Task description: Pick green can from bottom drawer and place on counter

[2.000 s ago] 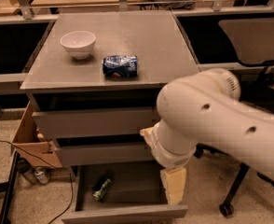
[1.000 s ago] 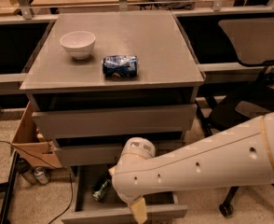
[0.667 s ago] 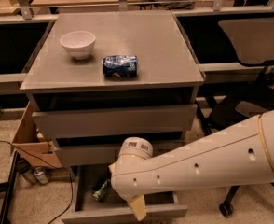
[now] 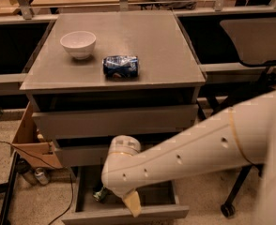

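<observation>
The green can [image 4: 99, 194] lies in the open bottom drawer [image 4: 128, 214] at its left side, mostly hidden behind my arm. My gripper [image 4: 132, 203] hangs from the white wrist down into the drawer, just right of the can, near the drawer front. I cannot tell whether it touches the can. The grey counter [image 4: 152, 41] tops the cabinet above.
A white bowl [image 4: 78, 43] and a blue-and-white can [image 4: 121, 66] sit on the counter. A cardboard box [image 4: 32, 144] stands left of the cabinet, with bottles [image 4: 34, 175] on the floor. A chair base [image 4: 229, 207] is at the right. My arm [image 4: 199, 149] crosses the drawer fronts.
My arm swung down and left from beside the cabinet into the bottom drawer. Over the last second it has shifted only slightly. The green can has stayed in place.
</observation>
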You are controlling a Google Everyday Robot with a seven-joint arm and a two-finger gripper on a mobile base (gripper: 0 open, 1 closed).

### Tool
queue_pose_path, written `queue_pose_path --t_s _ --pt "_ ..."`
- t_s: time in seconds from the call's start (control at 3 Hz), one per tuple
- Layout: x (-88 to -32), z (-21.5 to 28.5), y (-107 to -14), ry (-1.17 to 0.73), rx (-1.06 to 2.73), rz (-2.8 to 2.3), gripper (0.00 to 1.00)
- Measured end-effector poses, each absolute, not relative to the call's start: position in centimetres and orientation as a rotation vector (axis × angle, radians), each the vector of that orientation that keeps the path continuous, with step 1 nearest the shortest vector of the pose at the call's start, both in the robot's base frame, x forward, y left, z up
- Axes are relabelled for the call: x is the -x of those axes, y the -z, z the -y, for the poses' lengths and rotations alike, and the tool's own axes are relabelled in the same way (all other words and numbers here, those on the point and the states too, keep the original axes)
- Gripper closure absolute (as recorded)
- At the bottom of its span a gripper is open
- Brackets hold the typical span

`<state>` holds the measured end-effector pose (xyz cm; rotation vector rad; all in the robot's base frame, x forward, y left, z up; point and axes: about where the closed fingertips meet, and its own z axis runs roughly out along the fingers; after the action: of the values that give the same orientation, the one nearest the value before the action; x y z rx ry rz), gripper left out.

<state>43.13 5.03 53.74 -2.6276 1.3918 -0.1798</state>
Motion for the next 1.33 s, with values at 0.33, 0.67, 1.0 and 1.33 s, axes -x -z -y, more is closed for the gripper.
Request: queue_pose_path --t_s 0.33,0.67,1.0,1.33 --pt "-46.6 -7.8 -50.0 0.219 2.711 -1.306 0.00" --pt "-50.4 -10.6 -45.4 0.189 2.766 -1.208 0.00" --pt "-53.3 -13.0 -40.5 0.158 2.817 -1.094 0.00" --pt "-55.8 -15.6 -33.8 0.152 2.868 -0.940 0.00"
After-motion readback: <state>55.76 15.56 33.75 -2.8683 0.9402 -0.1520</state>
